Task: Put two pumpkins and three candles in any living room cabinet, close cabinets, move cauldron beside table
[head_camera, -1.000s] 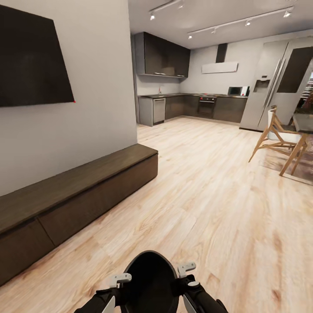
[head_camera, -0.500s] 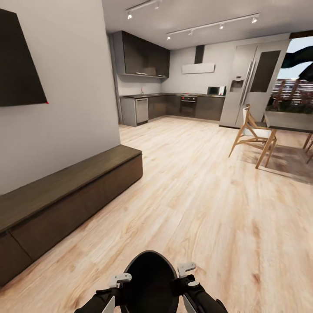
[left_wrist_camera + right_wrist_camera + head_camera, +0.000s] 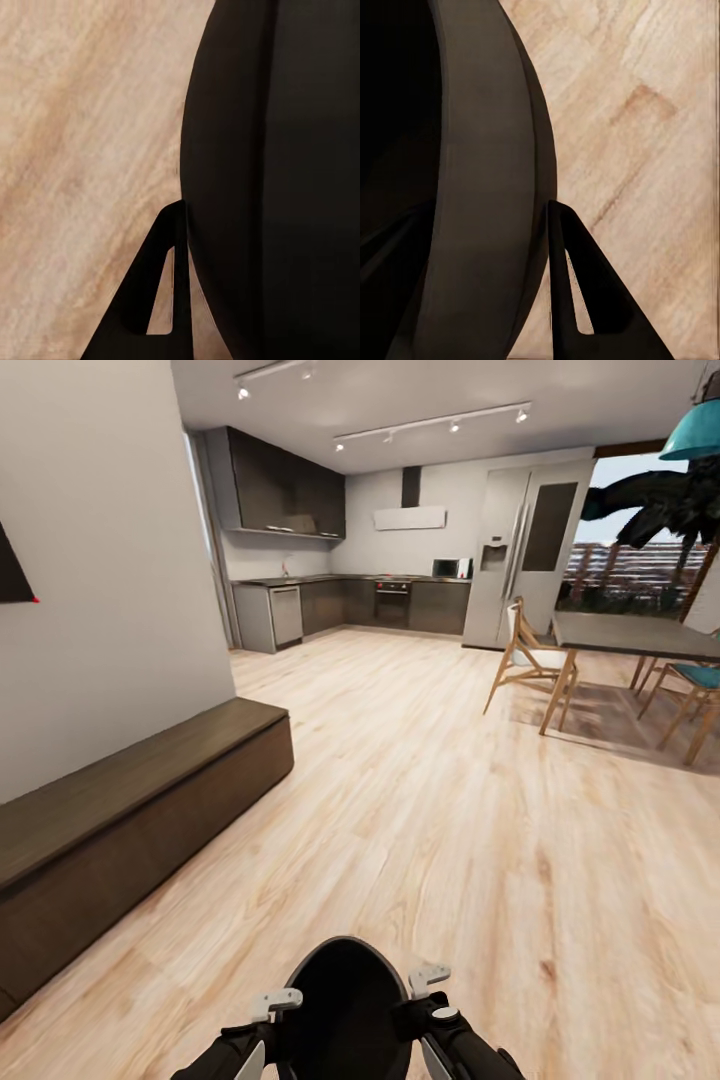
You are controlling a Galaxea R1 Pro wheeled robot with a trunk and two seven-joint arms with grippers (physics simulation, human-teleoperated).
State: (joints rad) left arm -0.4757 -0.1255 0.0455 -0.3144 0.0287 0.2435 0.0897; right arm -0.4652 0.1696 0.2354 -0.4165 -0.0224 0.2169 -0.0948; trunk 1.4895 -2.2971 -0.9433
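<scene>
A round matte black cauldron (image 3: 345, 1005) is carried low in front of the robot, clamped between the left gripper (image 3: 268, 1005) and right gripper (image 3: 432, 985), one on each side of its rim. The grey table (image 3: 630, 635) lies ahead to the right across pale wood-plank floor (image 3: 450, 810). The long dark-brown cabinet (image 3: 130, 810) runs along the left wall, closed.

The cauldron (image 3: 345, 1000) looks matt black and smooth. The floor (image 3: 480, 810) is pale grained wood, faintly sheeny. The cabinet (image 3: 130, 820), lower left, is dark matt wood.
</scene>
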